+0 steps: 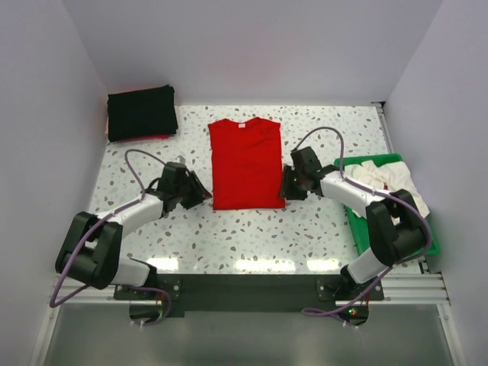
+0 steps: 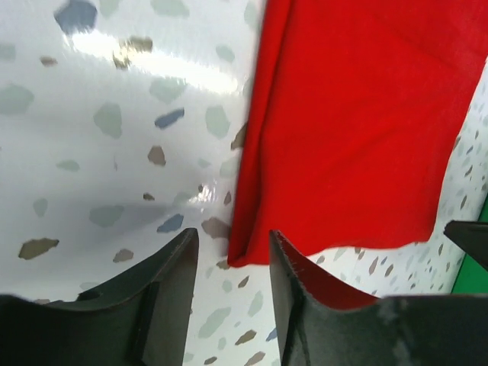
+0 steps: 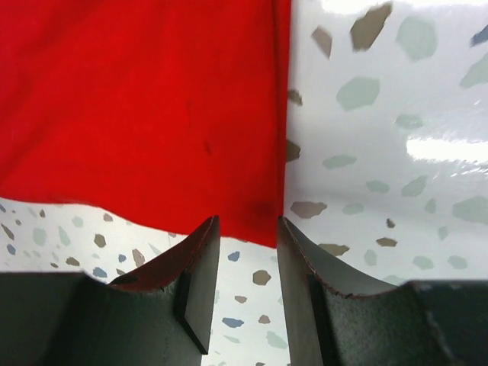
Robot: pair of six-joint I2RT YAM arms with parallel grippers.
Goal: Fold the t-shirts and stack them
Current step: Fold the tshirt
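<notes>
Black aluminium rails carrying both arm bases sit nearest, below the hem of the plain bright red cloth t-shirt (image 1: 245,164). That shirt lies flat in the middle of the glossy white speckled terrazzo-pattern table (image 1: 252,236), its long axis running near to far, with the collar towards the back wall and the hem towards the arms. The left gripper (image 1: 200,191) is at the shirt's near left hem corner and the right gripper (image 1: 286,183) at its near right one. In each wrist view the fingers stand narrowly apart, the corner of cloth at the gap and unpinched. Right of the red shirt a green plastic tray (image 1: 374,158) holds a crumpled whitish t-shirt (image 1: 385,179). Its small white neck label (image 1: 241,123) is too small to read. Far left of the collar lies a folded black t-shirt (image 1: 142,113). Plain pale walls enclose the table.
</notes>
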